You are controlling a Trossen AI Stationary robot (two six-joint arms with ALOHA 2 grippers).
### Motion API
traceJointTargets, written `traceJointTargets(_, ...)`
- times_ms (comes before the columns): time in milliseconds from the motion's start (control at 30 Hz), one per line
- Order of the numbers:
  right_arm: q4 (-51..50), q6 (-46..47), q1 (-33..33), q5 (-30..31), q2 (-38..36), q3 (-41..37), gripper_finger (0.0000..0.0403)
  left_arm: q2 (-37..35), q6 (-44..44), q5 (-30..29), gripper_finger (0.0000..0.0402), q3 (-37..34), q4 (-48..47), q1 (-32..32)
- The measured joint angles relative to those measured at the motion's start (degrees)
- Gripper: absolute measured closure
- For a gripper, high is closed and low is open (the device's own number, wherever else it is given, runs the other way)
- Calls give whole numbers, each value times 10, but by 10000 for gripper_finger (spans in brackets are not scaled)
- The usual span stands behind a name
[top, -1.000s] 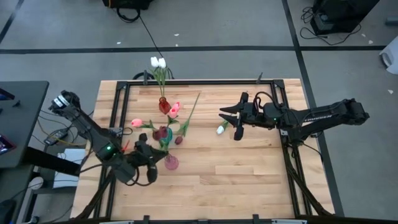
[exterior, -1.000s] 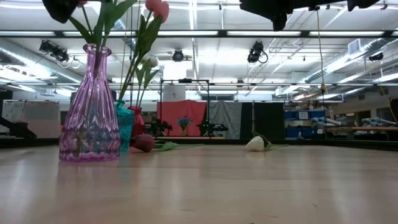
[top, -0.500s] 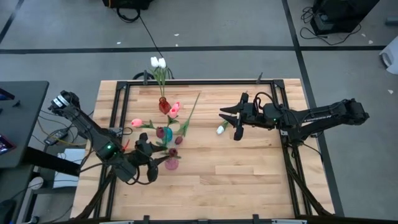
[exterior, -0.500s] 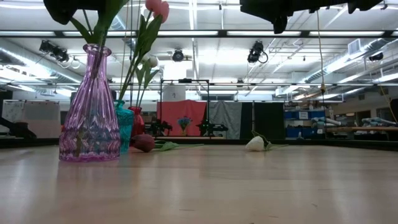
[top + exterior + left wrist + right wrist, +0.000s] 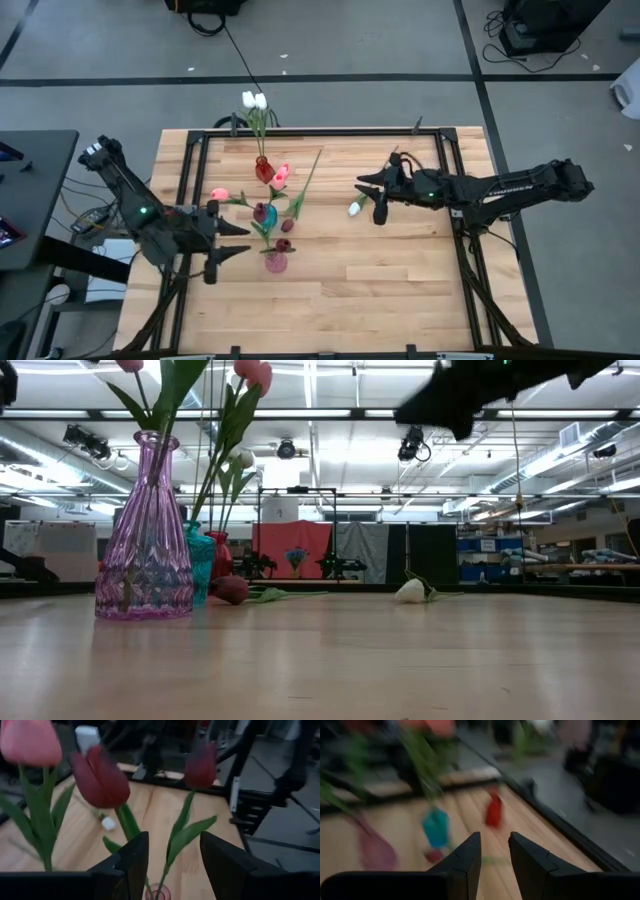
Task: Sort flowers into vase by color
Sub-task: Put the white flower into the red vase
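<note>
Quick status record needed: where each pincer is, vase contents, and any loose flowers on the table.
left pincer: open, empty, beside the purple vase
right pincer: open, empty, over the loose white tulip
purple vase: dark red tulips
red vase: white tulips
teal vase: pink tulips
loose: white tulip, dark red tulip
</note>
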Motion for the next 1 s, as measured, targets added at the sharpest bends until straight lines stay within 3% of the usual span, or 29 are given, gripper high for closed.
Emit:
traceJointTargets(267,-175,17,-64,28,0,0,285,-61,112,7,218,0,38,-7)
traceJointTargets(467,-258,-4,-128,-32,11,0,248,-96,148,-3,218,0,38,-7)
traceJointTargets(700,-293,-73,-169,-79,123,0,196,-116,176,-37,218,0,36,-7)
traceJointTargets(1000,-281,-190,-205,-88,232,23,209,-126,206,-49,218,0,36,-7)
